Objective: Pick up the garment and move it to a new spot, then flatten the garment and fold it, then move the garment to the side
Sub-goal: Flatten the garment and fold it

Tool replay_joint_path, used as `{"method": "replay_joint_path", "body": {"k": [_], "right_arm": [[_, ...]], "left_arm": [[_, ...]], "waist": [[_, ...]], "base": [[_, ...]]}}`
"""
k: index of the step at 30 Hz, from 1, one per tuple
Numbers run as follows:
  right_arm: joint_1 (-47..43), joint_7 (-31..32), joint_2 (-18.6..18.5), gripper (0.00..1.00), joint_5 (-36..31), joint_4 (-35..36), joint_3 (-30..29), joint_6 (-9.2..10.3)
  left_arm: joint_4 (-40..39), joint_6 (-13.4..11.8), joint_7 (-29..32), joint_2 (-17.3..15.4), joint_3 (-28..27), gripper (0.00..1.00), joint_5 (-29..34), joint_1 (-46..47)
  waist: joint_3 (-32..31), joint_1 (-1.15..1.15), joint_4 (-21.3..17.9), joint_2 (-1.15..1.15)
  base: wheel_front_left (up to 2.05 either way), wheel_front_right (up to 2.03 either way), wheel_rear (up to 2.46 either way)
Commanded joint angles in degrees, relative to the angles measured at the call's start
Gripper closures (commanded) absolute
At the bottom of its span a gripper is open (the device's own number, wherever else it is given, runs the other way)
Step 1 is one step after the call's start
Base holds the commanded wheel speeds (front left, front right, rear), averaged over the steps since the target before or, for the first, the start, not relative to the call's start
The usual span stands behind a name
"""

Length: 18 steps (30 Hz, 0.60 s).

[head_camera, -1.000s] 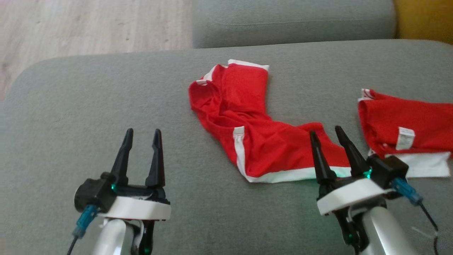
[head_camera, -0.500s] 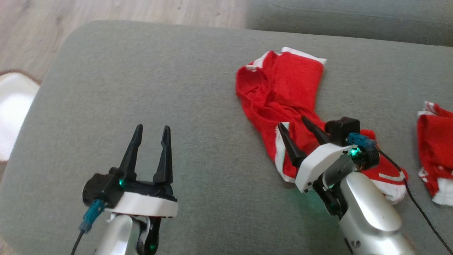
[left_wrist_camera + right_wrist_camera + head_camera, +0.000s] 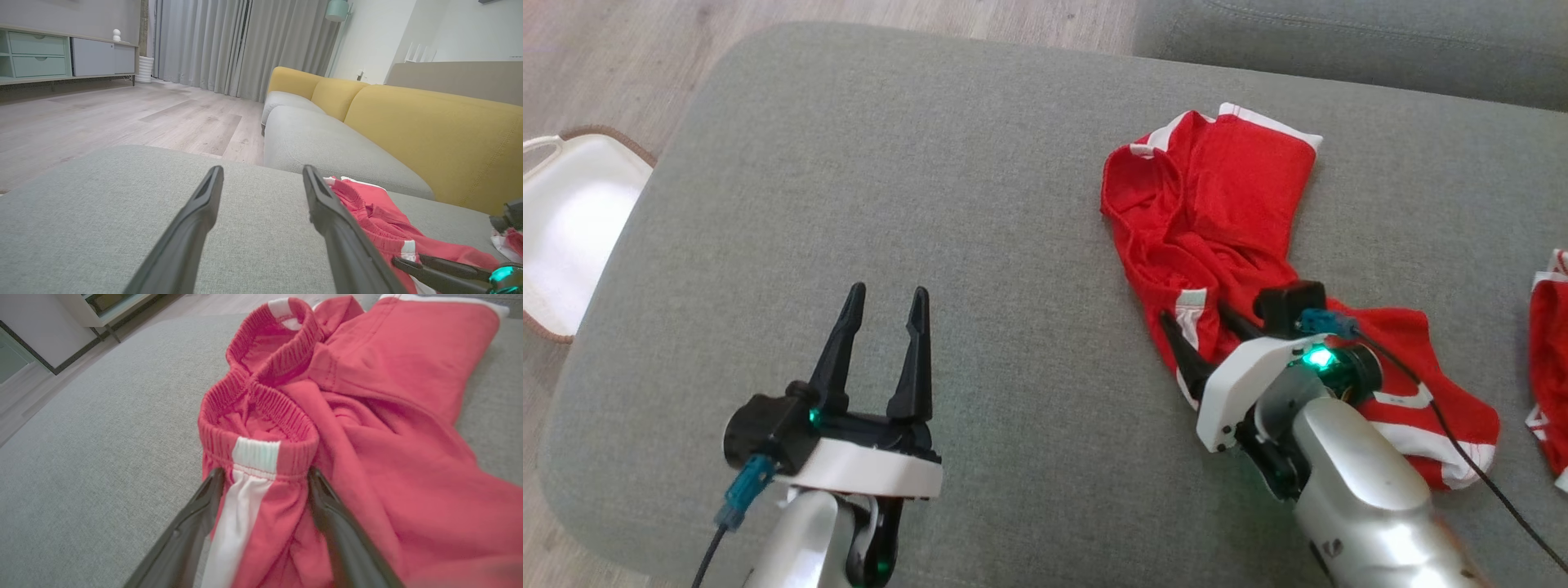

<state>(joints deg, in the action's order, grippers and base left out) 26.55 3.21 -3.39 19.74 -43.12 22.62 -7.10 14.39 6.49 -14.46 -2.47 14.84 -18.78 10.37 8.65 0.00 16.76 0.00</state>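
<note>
The right pincer (image 3: 1192, 314) is spread wide, with the top of the red shorts (image 3: 1233, 188) between its fingers (image 3: 192, 522). The left pincer (image 3: 889, 290) is spread too, over the sofa (image 3: 890, 163), shorts to its right.

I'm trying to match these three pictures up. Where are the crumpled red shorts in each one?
Head view: red shorts right of centre on the grey cushion.
Left wrist view: red shorts at lower right, beside the right-hand finger.
Right wrist view: red shorts across middle and right, waistband between the fingers.
Shared landmark: the white stripe on the waistband.
</note>
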Motion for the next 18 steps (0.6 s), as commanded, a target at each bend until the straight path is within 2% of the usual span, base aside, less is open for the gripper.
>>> {"method": "replay_joint_path", "body": {"k": [1,2,9,16,17,18], "right_arm": [[2.41,-1.05,0.51,0.62,0.62,1.08,2.01,-0.39],[2.79,-1.71,0.51,1.0,0.92,0.88,3.2,-0.39],[4.33,-6.51,0.51,1.0,4.24,2.79,12.49,-0.39],[5.47,-6.68,0.51,1.0,5.67,3.82,24.29,-0.39],[5.62,-6.63,0.51,0.8,5.92,3.7,25.65,-0.39],[5.74,-6.59,0.51,0.0,6.26,3.48,26.8,-0.39]], "left_arm": [[-1.75,-0.36,-0.54,-0.41,-1.49,0.0,-0.4,2.48],[-1.72,-0.36,-0.54,-0.41,-1.39,0.0,-0.4,2.55],[-1.24,-0.32,-0.54,-0.41,-1.49,0.0,-0.13,2.37],[-0.87,-0.24,-0.54,-0.41,-1.16,0.0,-0.13,1.99],[-0.83,-0.24,-0.54,-0.41,-1.04,0.0,-0.15,1.97],[-0.8,-0.24,-0.54,-0.41,-0.94,0.0,-0.17,1.93]], "waist": [[0.11,0.0,0.08,0.0],[0.16,0.0,0.13,0.0],[-0.62,0.0,0.02,0.0],[-1.83,0.0,0.2,0.0],[-1.92,0.0,0.26,0.0],[-2.0,0.0,0.3,0.0]], "base": [[0.0,0.0,0.0],[0.0,0.0,0.0],[0.0,0.0,0.0],[0.0,0.0,0.0],[0.0,0.0,0.0],[0.0,0.0,0.0]]}}
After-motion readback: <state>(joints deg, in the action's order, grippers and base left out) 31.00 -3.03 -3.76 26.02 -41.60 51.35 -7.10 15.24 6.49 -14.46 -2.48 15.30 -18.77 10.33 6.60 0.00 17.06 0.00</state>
